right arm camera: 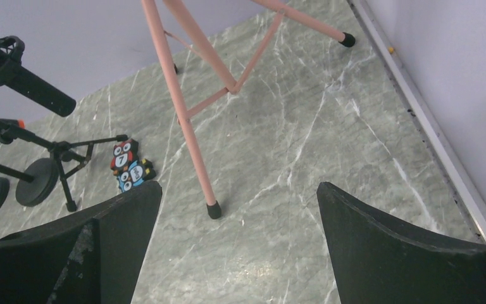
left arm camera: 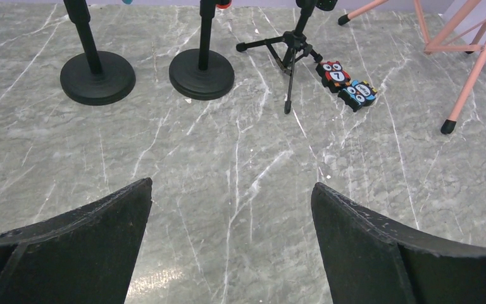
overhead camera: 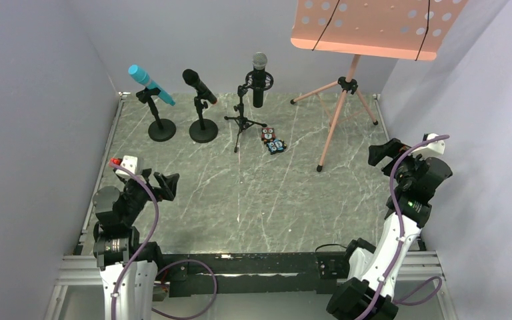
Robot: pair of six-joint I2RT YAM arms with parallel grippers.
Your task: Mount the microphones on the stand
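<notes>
Three microphones sit in stands at the back of the table. The light blue microphone [overhead camera: 150, 84] rests tilted in the left round-base stand [overhead camera: 162, 129]. The all-black microphone [overhead camera: 199, 85] rests tilted in the middle round-base stand [overhead camera: 203, 131]; its orange end [left arm camera: 223, 4] shows in the left wrist view. The black microphone with silver mesh head [overhead camera: 259, 79] stands upright in the tripod stand [overhead camera: 242, 120]. My left gripper [overhead camera: 163, 184] is open and empty at the near left. My right gripper [overhead camera: 385, 153] is open and empty at the right.
A pink music stand [overhead camera: 347, 87] with a perforated tray stands at the back right; one foot [right arm camera: 213, 209] lies just ahead of my right gripper. Two small owl-print blocks [overhead camera: 273, 141] lie beside the tripod. Metal rails edge the table.
</notes>
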